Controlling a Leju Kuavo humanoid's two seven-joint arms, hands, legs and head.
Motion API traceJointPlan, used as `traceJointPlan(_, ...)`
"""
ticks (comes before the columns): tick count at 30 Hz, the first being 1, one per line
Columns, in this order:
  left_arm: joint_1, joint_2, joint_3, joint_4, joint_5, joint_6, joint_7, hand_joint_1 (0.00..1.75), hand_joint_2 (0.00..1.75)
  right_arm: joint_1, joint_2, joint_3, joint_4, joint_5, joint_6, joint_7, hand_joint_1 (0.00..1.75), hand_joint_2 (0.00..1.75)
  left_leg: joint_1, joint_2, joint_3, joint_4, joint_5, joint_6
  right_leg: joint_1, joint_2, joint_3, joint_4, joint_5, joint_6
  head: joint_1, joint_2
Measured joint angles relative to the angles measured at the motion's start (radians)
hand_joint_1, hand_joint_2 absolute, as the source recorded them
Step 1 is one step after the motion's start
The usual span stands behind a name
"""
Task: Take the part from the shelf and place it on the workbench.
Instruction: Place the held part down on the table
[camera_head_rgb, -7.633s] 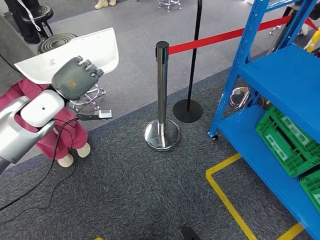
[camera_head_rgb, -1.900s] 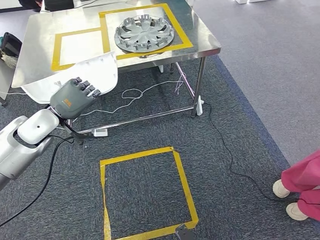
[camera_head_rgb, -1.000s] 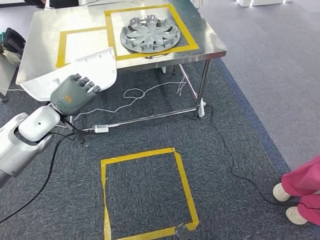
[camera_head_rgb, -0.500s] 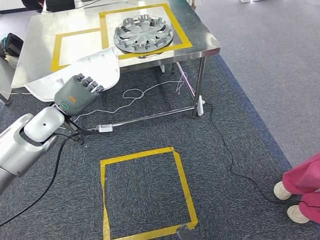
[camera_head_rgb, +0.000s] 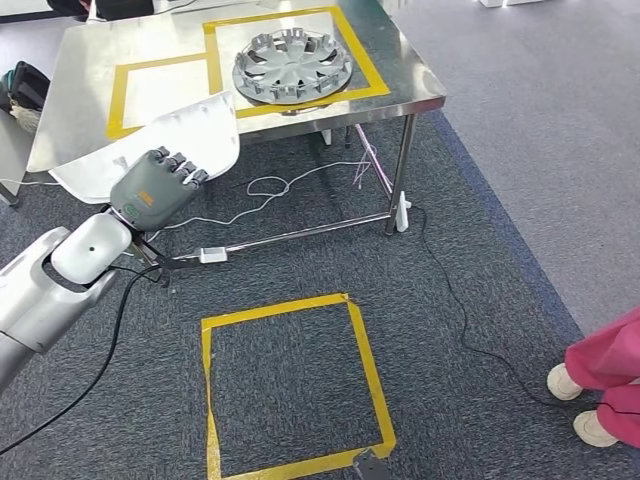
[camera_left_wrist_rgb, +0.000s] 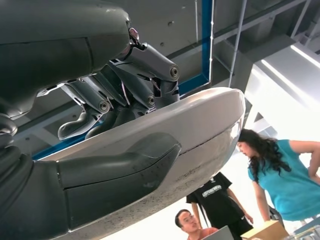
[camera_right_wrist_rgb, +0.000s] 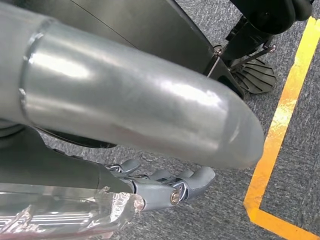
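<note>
While the left hand (camera_head_rgb: 155, 188) sits at the left of the head frame, its fingers (camera_left_wrist_rgb: 151, 60) and thumb clamp the edge of a white panel part (camera_head_rgb: 151, 150), held above the carpet just short of the bench (camera_head_rgb: 83, 80). At the lower edge of the right wrist frame, the right hand (camera_right_wrist_rgb: 166, 187) hangs over the carpet with fingers loosely extended, holding nothing. Lower centre lies a yellow tape square (camera_head_rgb: 294, 385). Farther up, the steel bench carries a silver hubcap (camera_head_rgb: 292, 65) inside a taped yellow outline. At lower right are a person's pink trouser legs (camera_head_rgb: 607, 365).
</note>
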Motion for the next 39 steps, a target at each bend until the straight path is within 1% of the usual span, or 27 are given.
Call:
traceJointPlan(4,0.0,-0.005,0.002,0.006,-0.002,-0.001,0.001,1.75,1.75,0.001,0.0,-0.005,0.0,0.0,0.001,0.0,0.0,0.0,0.0,0.0,-0.001,0.001,0.0,0.002,-0.001,0.0,0.0,-0.002,0.001,0.002,0.0,0.0)
traceJointPlan(5,0.0,-0.006,0.002,0.007,-0.003,-0.001,0.0,1.75,1.75,0.001,0.0,-0.005,0.0,0.0,0.001,0.0,0.0,0.0,-0.001,0.0,-0.002,0.003,-0.001,0.006,-0.003,0.0,0.001,-0.003,0.002,0.003,0.0,0.0)
traceJointPlan(7,0.0,-0.008,0.002,0.008,-0.006,-0.002,-0.003,1.75,1.75,0.001,0.001,-0.005,0.0,0.0,0.003,-0.002,0.0,0.0,-0.004,0.0,-0.004,0.007,-0.007,0.019,-0.007,0.0,0.003,-0.008,0.003,0.01,0.0,0.0)
traceJointPlan(9,-0.001,-0.009,0.003,0.008,-0.007,-0.003,-0.004,1.75,1.75,0.001,0.003,-0.005,0.0,0.001,0.005,-0.004,0.0,0.0,-0.006,0.0,0.0,-0.008,-0.013,0.036,-0.008,-0.001,0.009,-0.006,0.016,0.021,0.0,0.0)
traceJointPlan(11,-0.002,-0.007,0.005,0.008,-0.009,0.0,-0.002,1.75,1.75,0.001,0.006,-0.005,0.0,0.003,0.006,-0.002,0.0,0.0,-0.003,0.0,0.021,-0.028,-0.017,0.047,-0.006,-0.005,0.004,0.008,0.02,0.031,0.002,0.0)
traceJointPlan(12,-0.002,-0.005,0.006,0.008,-0.011,0.005,0.0,1.75,1.75,0.0,0.007,-0.005,0.0,0.005,0.004,0.003,0.0,0.0,-0.001,0.0,0.032,-0.033,-0.021,0.05,-0.006,-0.009,-0.008,0.029,0.006,0.033,0.007,0.0)
traceJointPlan(15,0.005,0.004,0.008,0.008,-0.02,0.023,0.006,1.75,1.75,-0.004,0.01,-0.005,0.0,0.012,-0.001,0.021,0.0,0.0,-0.001,-0.001,0.05,-0.033,-0.027,0.055,-0.007,-0.016,-0.083,0.172,-0.065,0.035,0.016,0.0)
traceJointPlan(16,0.007,0.006,0.008,0.008,-0.021,0.025,0.006,1.75,1.75,-0.004,0.01,-0.005,0.0,0.014,-0.001,0.023,0.0,0.0,-0.001,-0.001,0.051,-0.033,-0.028,0.055,-0.007,-0.016,-0.102,0.205,-0.079,0.037,0.015,0.0)
traceJointPlan(20,0.01,0.009,0.009,0.008,-0.021,0.027,0.007,1.75,1.75,-0.004,0.01,-0.005,0.0,0.016,-0.002,0.024,0.0,0.0,-0.001,-0.001,0.053,-0.033,-0.03,0.054,-0.007,-0.016,-0.118,0.232,-0.088,0.039,0.016,0.0)
traceJointPlan(22,0.02,0.016,0.01,0.008,-0.021,0.032,0.008,1.75,1.75,-0.004,0.01,-0.005,0.0,0.019,-0.003,0.028,0.0,0.0,0.001,-0.001,0.057,-0.032,-0.034,0.051,-0.008,-0.016,-0.14,0.262,-0.095,0.043,0.017,0.0)
traceJointPlan(23,0.033,0.023,0.012,0.008,-0.024,0.039,0.01,1.75,1.75,-0.004,0.011,-0.005,0.0,0.021,-0.003,0.031,0.0,0.0,0.006,-0.002,0.066,-0.029,-0.043,0.044,-0.012,-0.016,-0.132,0.229,-0.074,0.05,0.018,0.0)
traceJointPlan(24,0.046,0.032,0.017,0.008,-0.027,0.047,0.012,1.75,1.75,-0.003,0.013,-0.005,0.0,0.024,-0.002,0.034,0.0,0.0,0.013,-0.004,0.075,-0.018,-0.061,0.029,-0.018,-0.015,-0.114,0.169,-0.048,0.054,0.022,0.0)
traceJointPlan(25,0.057,0.04,0.022,0.008,-0.03,0.055,0.014,1.75,1.75,-0.003,0.016,-0.005,0.0,0.027,-0.002,0.036,0.0,0.0,0.019,-0.007,0.083,-0.009,-0.079,0.015,-0.023,-0.014,-0.087,0.103,-0.021,0.052,0.023,0.0)
traceJointPlan(26,0.066,0.047,0.028,0.008,-0.033,0.061,0.015,1.75,1.75,-0.003,0.019,-0.005,0.0,0.03,-0.001,0.037,0.0,0.0,0.025,-0.009,0.091,-0.001,-0.096,-0.001,-0.027,-0.013,-0.058,0.037,0.005,0.044,0.025,0.0)
traceJointPlan(27,0.069,0.05,0.033,0.008,-0.034,0.062,0.016,1.75,1.75,-0.003,0.022,-0.005,0.0,0.032,0.0,0.037,0.0,0.0,0.026,-0.01,0.094,0.005,-0.104,-0.013,-0.028,-0.013,-0.046,0.016,0.007,0.029,0.026,0.0)
traceJointPlan(28,0.071,0.052,0.035,0.008,-0.035,0.062,0.016,1.75,1.75,-0.004,0.023,-0.005,-0.001,0.033,0.0,0.036,0.0,0.0,0.026,-0.01,0.094,0.008,-0.101,-0.018,-0.026,-0.013,-0.039,0.019,0.004,0.014,0.023,0.0)
traceJointPlan(29,0.074,0.054,0.038,0.008,-0.035,0.062,0.016,1.75,1.75,-0.003,0.024,-0.005,-0.001,0.034,0.0,0.036,0.0,0.0,0.028,-0.005,0.087,0.028,-0.089,-0.022,-0.026,-0.014,-0.032,0.018,0.0,0.004,0.022,0.0)
traceJointPlan(30,0.076,0.055,0.04,0.008,-0.035,0.062,0.016,1.75,1.75,-0.003,0.024,-0.005,-0.001,0.034,-0.001,0.036,0.0,0.0,0.027,0.003,0.066,0.067,-0.075,-0.023,-0.025,-0.014,-0.02,0.016,-0.007,-0.005,0.02,0.0)
traceJointPlan(31,0.078,0.056,0.043,0.008,-0.035,0.062,0.016,1.75,1.75,-0.002,0.024,-0.005,-0.002,0.034,-0.001,0.036,0.0,0.0,0.026,0.011,0.031,0.124,-0.066,-0.023,-0.023,-0.014,-0.006,0.012,-0.015,-0.011,0.019,0.0)
traceJointPlan(32,0.082,0.056,0.045,0.008,-0.035,0.063,0.016,1.75,1.75,0.0,0.024,-0.005,-0.002,0.034,-0.001,0.036,0.0,0.0,0.023,0.02,-0.014,0.187,-0.072,-0.021,-0.022,-0.016,0.011,0.005,-0.024,-0.016,0.018,0.0)
traceJointPlan(33,0.088,0.056,0.046,0.008,-0.035,0.062,0.016,1.75,1.75,0.003,0.024,-0.005,-0.002,0.034,-0.001,0.036,0.0,0.0,0.02,0.025,-0.059,0.241,-0.096,-0.018,-0.02,-0.016,0.03,-0.003,-0.034,-0.018,0.018,0.0)
traceJointPlan(34,0.095,0.056,0.046,0.008,-0.035,0.062,0.016,1.75,1.75,0.006,0.024,-0.005,-0.002,0.034,-0.001,0.036,0.0,0.0,0.017,0.026,-0.097,0.274,-0.136,-0.015,-0.018,-0.017,0.052,-0.011,-0.045,-0.02,0.018,0.0)
traceJointPlan(35,0.102,0.057,0.047,0.008,-0.035,0.062,0.015,1.75,1.75,0.008,0.024,-0.005,-0.002,0.035,-0.001,0.036,0.0,0.0,0.014,0.026,-0.123,0.283,-0.176,-0.01,-0.017,-0.017,0.075,-0.018,-0.057,-0.021,0.018,0.0)
traceJointPlan(36,0.107,0.057,0.048,0.008,-0.035,0.062,0.014,1.75,1.75,0.009,0.024,-0.005,-0.002,0.036,-0.001,0.036,0.0,0.0,0.012,0.027,-0.137,0.267,-0.201,-0.006,-0.016,-0.016,0.098,-0.023,-0.071,-0.02,0.018,0.0)
traceJointPlan(37,0.11,0.058,0.05,0.008,-0.035,0.062,0.013,1.75,1.75,0.008,0.024,-0.005,-0.002,0.036,-0.001,0.036,0.0,0.0,0.01,0.027,-0.141,0.23,-0.2,-0.001,-0.015,-0.016,0.124,-0.027,-0.087,-0.018,0.018,0.0)
traceJointPlan(38,0.111,0.06,0.052,0.009,-0.035,0.062,0.012,1.75,1.75,0.009,0.024,-0.005,-0.002,0.037,-0.001,0.036,0.0,0.0,0.007,0.031,-0.139,0.175,-0.151,0.005,-0.015,-0.016,0.142,-0.031,-0.106,-0.015,0.017,0.0)
traceJointPlan(39,0.113,0.062,0.053,0.009,-0.035,0.062,0.012,1.75,1.75,0.009,0.025,-0.005,-0.001,0.037,-0.001,0.036,0.0,0.0,0.003,0.037,-0.137,0.108,-0.071,0.01,-0.014,-0.015,0.165,-0.031,-0.125,-0.011,0.015,0.0)
